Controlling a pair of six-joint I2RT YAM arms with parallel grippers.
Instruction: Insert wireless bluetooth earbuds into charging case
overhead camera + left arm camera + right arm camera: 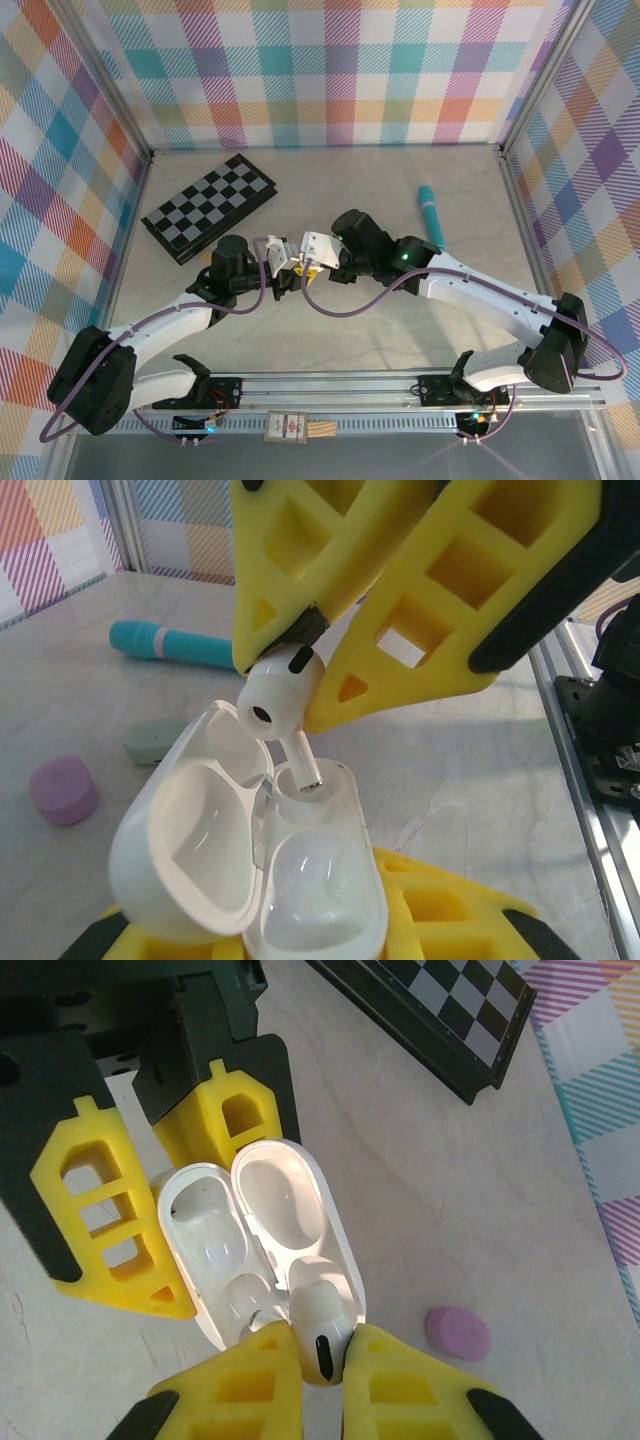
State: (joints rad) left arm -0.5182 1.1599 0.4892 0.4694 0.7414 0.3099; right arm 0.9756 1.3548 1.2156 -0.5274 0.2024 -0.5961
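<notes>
Right gripper: my right gripper (320,1348) was clamped on the white earbud (318,1322). The yellow fingertips pinched its head from both sides, and its stem pointed away from my palm.
Left gripper: my left gripper (287,264) was closed on the base of the charging case (312,900), with the lid (185,850) swung wide open off to the left of my fingers.
Earbud position: right there at the case! The stem tip sat in the mouth of the well farthest from my left fingers, while the head stood clear above the rim, tilted.
Case contents: the well nearer my left fingers showed a bare, glossy white hollow. The lid's cup was just as bare.
Finger spacing: my two sets of fingers met nose to nose. The right tips hung just above the case, and I could not tell any contact with the left ones.
Loose things: past my right fingertips, seen from the left wrist, a teal pen (170,643) lay on the table (480,770). A pale green pebble (155,742) and a pink puck (63,790) lay nearer, all well apart from the case.
Edges: a metal rail (585,780) ran along to the right of my left fingers. A plaid wall (55,550) stood far beyond the pen. The chessboard (430,1010) lay beyond my left gripper, seen from the right wrist.
Open room: bare tabletop spread between the case and the rail, and between the case and the chessboard.
</notes>
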